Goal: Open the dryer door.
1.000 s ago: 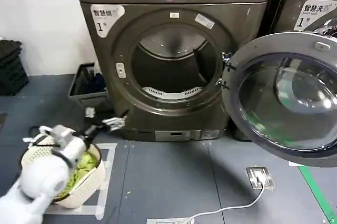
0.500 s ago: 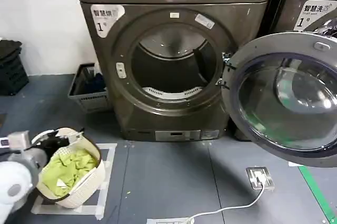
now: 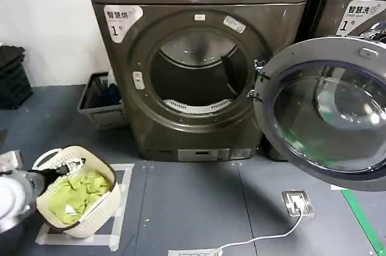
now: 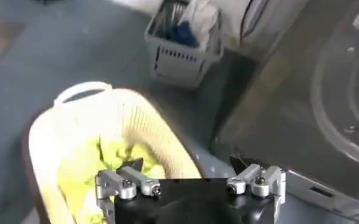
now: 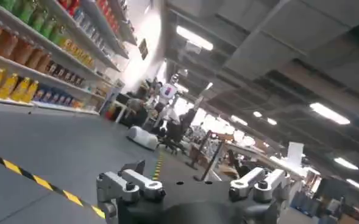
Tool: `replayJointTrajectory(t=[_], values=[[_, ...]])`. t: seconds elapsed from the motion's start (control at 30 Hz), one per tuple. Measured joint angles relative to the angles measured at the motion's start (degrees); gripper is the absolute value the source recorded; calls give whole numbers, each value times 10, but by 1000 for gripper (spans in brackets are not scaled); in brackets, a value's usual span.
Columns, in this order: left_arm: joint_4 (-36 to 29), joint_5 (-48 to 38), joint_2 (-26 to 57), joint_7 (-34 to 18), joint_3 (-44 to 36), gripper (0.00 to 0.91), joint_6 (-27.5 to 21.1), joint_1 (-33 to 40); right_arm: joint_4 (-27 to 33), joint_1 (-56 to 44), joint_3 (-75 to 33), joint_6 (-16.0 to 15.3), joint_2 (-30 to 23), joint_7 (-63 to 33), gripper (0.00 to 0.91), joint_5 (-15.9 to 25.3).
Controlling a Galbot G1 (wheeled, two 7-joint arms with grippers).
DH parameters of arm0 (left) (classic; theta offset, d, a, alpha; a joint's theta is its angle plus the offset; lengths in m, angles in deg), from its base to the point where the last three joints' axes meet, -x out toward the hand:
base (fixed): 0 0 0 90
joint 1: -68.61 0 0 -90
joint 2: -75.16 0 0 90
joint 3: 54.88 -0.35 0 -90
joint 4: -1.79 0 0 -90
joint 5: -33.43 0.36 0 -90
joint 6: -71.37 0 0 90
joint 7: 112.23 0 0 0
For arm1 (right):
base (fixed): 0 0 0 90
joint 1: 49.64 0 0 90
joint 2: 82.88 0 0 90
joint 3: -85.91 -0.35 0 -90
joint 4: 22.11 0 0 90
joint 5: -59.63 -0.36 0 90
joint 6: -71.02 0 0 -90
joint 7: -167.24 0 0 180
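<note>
The dryer door [image 3: 329,111], a wide chrome ring around dark tinted glass, stands swung fully open to the right of the dryer [image 3: 199,3], hinged at its left rim. The round drum opening [image 3: 196,75] is uncovered and dark inside. My left arm [image 3: 12,199] is low at the near left, far from the door. In the left wrist view my left gripper [image 4: 188,167] is open and holds nothing, hovering over the rim of a white basket [image 4: 161,140]. My right gripper [image 5: 191,173] is open, holds nothing and points out into the room.
The white basket [image 3: 99,205] with green cloth [image 3: 75,191] sits on a taped square at the near left. A grey crate [image 3: 102,96] stands left of the dryer. A floor socket [image 3: 297,202] with a white cable lies below the door. A neighbouring machine [image 3: 356,9] stands at the right.
My left arm has drawn back from near the dryer's lower front, down and to the left to the white basket. The door has stayed open in place.
</note>
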Motion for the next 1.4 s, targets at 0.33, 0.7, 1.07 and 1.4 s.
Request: replayJointTrajectory(t=[0.33, 0.7, 1.07, 1.4], values=[[44, -156, 15, -106, 6, 907, 0, 36, 1, -1, -3, 13, -6, 12, 907, -5], [62, -186, 10, -130, 5, 907, 0, 51, -1, 2, -5, 31, -11, 21, 907, -16], [72, -202, 16, -137, 6, 907, 0, 53, 0, 2, -5, 33, -11, 20, 907, -23], [72, -226, 17, -144, 4, 907, 0, 52, 3, 1, -5, 39, -11, 23, 907, -22]])
